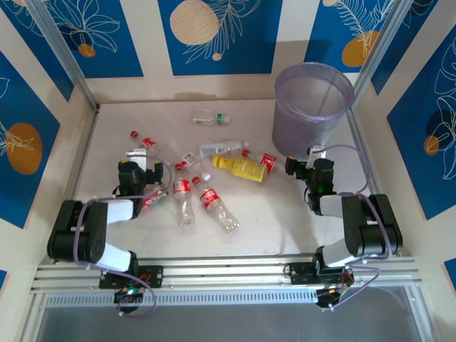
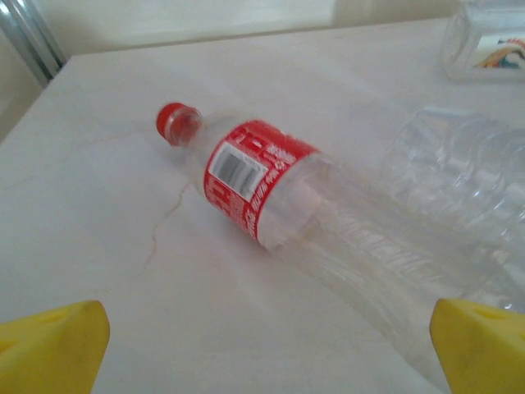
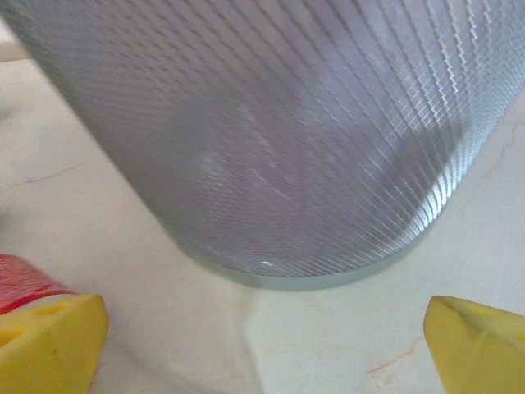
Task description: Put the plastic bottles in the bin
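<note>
Not started yet, I think: the bottles (image 1: pixel 183 199) all lie on the table (image 1: pixel 271 214) mid & left of frame, the bin (image 1: pixel 313 107) upper right looks empty, & left gripper (image 2: pixel 267 349) & right gripper (image 3: pixel 262 345) are both wide open, holding nothing.

You are looking into robot test cell, lab-style rig. Aluminium extrusion rail (image 1: pixel 228 265) carrying two arm bases (image 1: pixel 132 274) along near edge. Slanted metal posts (image 1: pixel 60 53) framing booth. Printed blue leaf-and-fruit panels (image 1: pixel 214 35) walling in pale marbled tabletop (image 1: pixel 271 214).
</note>
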